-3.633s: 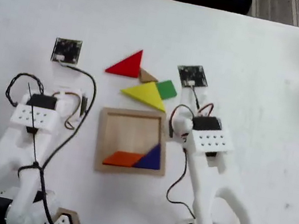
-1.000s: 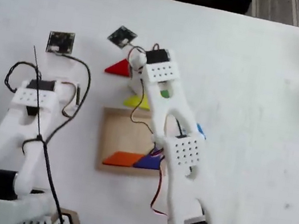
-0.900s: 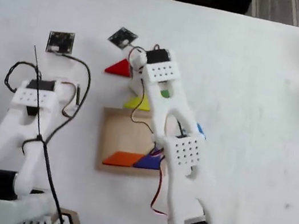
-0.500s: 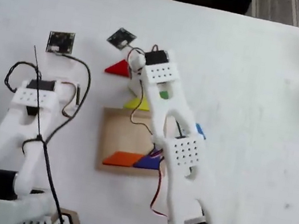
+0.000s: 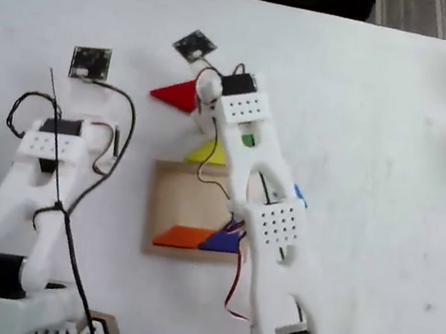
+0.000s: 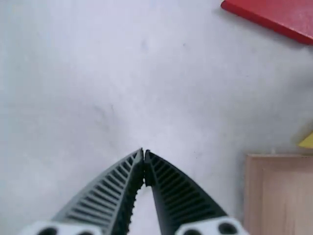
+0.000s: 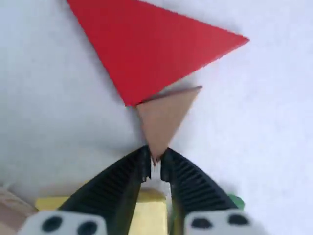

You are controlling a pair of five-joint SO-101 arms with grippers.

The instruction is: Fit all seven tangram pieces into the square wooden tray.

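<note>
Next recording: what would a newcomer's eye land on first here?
The right arm stretches over the tray, the right gripper shut on a tip of the brown triangle, which touches the red triangle. In the tray an orange piece and a blue piece lie along the edge nearest the arms; the left gripper is shut over bare table.
</note>
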